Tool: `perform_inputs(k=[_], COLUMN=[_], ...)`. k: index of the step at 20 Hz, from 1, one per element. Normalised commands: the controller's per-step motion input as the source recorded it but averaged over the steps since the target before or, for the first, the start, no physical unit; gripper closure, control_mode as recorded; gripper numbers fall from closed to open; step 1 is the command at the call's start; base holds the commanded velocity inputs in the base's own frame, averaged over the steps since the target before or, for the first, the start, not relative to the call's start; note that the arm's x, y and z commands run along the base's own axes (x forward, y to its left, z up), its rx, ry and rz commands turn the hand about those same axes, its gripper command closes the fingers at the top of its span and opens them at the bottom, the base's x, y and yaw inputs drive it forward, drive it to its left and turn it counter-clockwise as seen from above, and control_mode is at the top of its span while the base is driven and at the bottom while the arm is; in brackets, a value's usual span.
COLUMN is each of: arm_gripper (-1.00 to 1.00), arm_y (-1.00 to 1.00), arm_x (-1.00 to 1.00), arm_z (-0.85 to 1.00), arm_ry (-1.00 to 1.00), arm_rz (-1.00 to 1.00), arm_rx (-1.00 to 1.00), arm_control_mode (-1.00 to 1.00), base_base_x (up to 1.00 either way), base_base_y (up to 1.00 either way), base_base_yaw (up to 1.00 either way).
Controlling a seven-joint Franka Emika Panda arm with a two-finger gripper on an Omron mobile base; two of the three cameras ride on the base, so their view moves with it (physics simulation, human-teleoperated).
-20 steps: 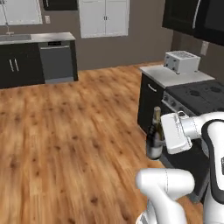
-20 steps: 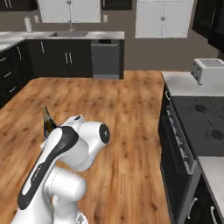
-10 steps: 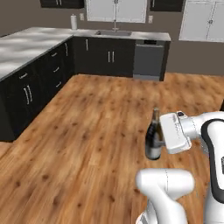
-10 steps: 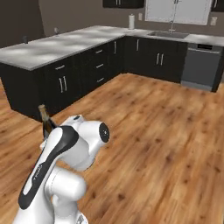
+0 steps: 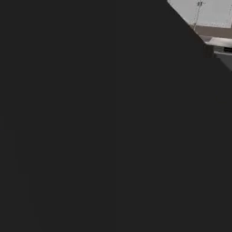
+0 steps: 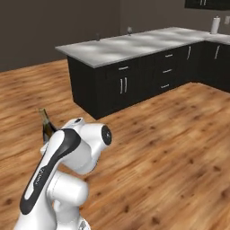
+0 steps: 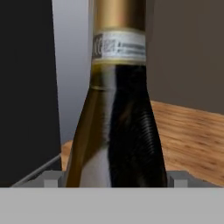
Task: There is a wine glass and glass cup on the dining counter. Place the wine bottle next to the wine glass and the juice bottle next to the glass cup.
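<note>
In the right base view, the wine bottle point(image 6: 45, 126) stands at middle left, its neck rising behind the arm point(image 6: 67, 161) at lower left. The tabletop point(image 6: 134, 42) runs across the upper middle, above the floor point(image 6: 170, 148).

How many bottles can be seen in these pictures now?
1. The wine bottle stands close before the hand camera; its neck peeks out behind the arm in the right base view. Others may be hidden.

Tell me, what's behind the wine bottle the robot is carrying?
In the hand view, behind the wine bottle there's a dark panel, a pale grey wall and some wooden floor. The bottle covers whatever is straight behind it.
</note>
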Motion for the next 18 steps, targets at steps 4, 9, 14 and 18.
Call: perform_inputs(k=[4,9,14,18], arm_gripper=[1.0,1.0,1.0,1.0], arm_y=[0.0,0.0,0.0,0.0], arm_x=[0.0,0.0,0.0,0.0], arm_z=[0.0,0.0,0.0,0.0], arm_ry=[0.0,0.0,0.0,0.0], arm_rz=[0.0,0.0,0.0,0.0], arm_rx=[0.0,0.0,0.0,0.0], arm_control_mode=[1.0,1.0,1.0,1.0], base_base_x=[0.54,0.62,0.65,0.63], base_base_y=[0.15,0.21,0.24,0.38], base_base_yaw=[0.2,0.06,0.01,0.0])
